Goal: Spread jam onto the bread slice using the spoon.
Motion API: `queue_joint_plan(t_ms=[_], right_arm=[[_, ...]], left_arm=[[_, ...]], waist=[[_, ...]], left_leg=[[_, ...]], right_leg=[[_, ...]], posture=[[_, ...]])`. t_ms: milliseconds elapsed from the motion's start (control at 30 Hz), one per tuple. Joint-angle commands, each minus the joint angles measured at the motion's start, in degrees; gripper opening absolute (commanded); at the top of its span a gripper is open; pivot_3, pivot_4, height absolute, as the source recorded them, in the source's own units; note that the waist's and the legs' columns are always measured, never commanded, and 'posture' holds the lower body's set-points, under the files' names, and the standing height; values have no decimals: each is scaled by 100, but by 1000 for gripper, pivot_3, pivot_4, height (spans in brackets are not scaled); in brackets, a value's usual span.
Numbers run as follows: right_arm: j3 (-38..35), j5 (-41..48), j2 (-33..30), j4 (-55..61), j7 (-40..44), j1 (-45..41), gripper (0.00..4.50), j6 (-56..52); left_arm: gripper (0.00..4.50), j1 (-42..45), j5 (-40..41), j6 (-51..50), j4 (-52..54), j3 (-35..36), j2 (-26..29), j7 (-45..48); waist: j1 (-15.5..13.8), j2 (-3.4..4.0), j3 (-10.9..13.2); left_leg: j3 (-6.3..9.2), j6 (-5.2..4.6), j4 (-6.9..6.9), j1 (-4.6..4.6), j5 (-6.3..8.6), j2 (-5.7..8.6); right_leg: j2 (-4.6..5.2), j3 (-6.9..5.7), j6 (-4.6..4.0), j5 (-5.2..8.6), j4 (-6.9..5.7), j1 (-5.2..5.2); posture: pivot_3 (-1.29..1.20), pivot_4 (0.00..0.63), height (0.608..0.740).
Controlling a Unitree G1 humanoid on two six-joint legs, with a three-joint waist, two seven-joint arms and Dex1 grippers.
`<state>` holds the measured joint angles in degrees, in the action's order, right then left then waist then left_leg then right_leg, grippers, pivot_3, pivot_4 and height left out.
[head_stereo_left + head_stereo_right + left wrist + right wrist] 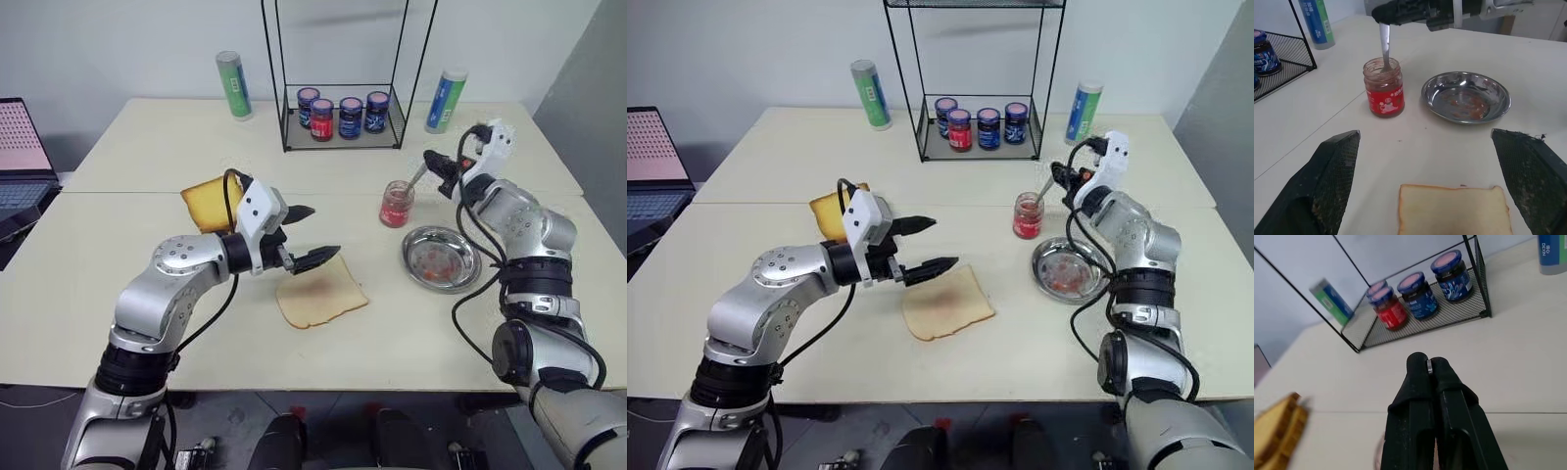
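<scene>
The spoon's point(1384, 46) bowl is hidden inside the jam jar point(1383, 87), which stands just beside the steel dish point(1466, 97). The right gripper point(438, 166), clamped on the handle, reaches level over the jar. The left gripper point(309, 235) hovers spread wide above the bread slice point(320, 292).

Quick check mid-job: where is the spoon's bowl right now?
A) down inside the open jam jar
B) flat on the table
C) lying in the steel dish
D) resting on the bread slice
A: the right claw holds the spoon upright, its lower end inside the jam jar.
</scene>
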<state>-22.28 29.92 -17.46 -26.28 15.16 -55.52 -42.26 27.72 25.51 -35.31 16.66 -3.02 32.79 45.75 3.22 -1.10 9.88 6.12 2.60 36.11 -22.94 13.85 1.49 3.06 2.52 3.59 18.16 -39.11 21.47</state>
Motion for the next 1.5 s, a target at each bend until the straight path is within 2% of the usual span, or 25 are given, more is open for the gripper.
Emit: queue_joint_plan(t_ms=[33, 300, 567, 733, 900, 1000, 1133, 1233, 1400, 1500], right_arm=[[-597, 492, -8, -47, -407, -296, 17, -246], [-1213, 1032, 54, -219, -998, -388, 17, -544], [-2069, 2111, 240, -114, -1677, -498, 17, -910], [-2026, 2603, 355, 423, -2018, -480, 17, -1283], [-1519, 3100, 815, 1547, -2204, -233, 17, -1820], [-668, 3120, 1249, 2639, -2172, 318, 17, -2149], [273, 2868, 1529, 3531, -2097, 944, 17, -2111], [1151, 2411, 1393, 4002, -1722, 1457, 17, -1949], [2604, 1245, 698, 4545, -805, 1979, 17, -1169], [2899, 1021, 623, 4684, -535, 2108, 17, -948]], left_arm=[[4500, 94, -14, 145, 45, 58, -1, 16], [4500, 116, -19, 177, 3, 59, 18, 32], [4500, 9, 86, 184, 55, 249, 115, 84], [4500, -323, 408, 108, 408, 684, 229, 74], [4500, -1325, 715, 87, 1032, 1386, 474, 96], [4500, -2541, 638, 244, 1513, 1913, 549, 61], [4500, -3759, 515, 602, 2005, 2141, 475, 109], [4500, -4452, 251, 1078, 2329, 2016, 291, 23], [4500, -5105, -25, 1471, 2591, 1788, 10, -189], [4500, -5198, -15, 1506, 2610, 1783, -20, -262]], waist=[[0, 0, 0], [5, 0, 0], [6, 1, 0], [23, 6, 2], [46, 15, 2], [138, 23, -5], [131, 27, -3], [34, 31, -1], [-62, 30, -2], [-54, 31, -2]], left_leg=[[0, -1, 0, 0, 0, 0], [-13, -4, -1, -1, 2, 0], [-15, -4, -2, -1, 2, -1], [-15, -4, -5, -2, 2, -5], [-8, -5, -8, -3, 3, -7], [-2, -6, -15, 1, 4, -18], [8, -7, -15, -7, 4, -15], [10, -7, -9, -6, 4, -9], [11, -7, -7, 4, 5, -7], [10, -7, -9, 5, 5, -12]], right_leg=[[0, -1, 0, 0, 0, -1], [0, 1, 0, 0, 0, 0], [0, 0, -1, 0, -1, 0], [-1, 2, -1, 0, -1, 4], [-1, 10, -1, 0, -2, 9], [-2, 15, -4, -1, -1, 12], [-2, 10, -10, 2, -9, 23], [0, 9, -10, 1, -7, 18], [0, 3, -14, -2, 9, -2], [-2, 2, -14, -2, 7, 1]], posture=[[0, 150, 740], [0, 150, 740], [0, 150, 740], [0, 150, 740], [0, 150, 740], [0, 150, 740], [0, 150, 740], [0, 150, 740], [0, 150, 740], [0, 150, 740]])
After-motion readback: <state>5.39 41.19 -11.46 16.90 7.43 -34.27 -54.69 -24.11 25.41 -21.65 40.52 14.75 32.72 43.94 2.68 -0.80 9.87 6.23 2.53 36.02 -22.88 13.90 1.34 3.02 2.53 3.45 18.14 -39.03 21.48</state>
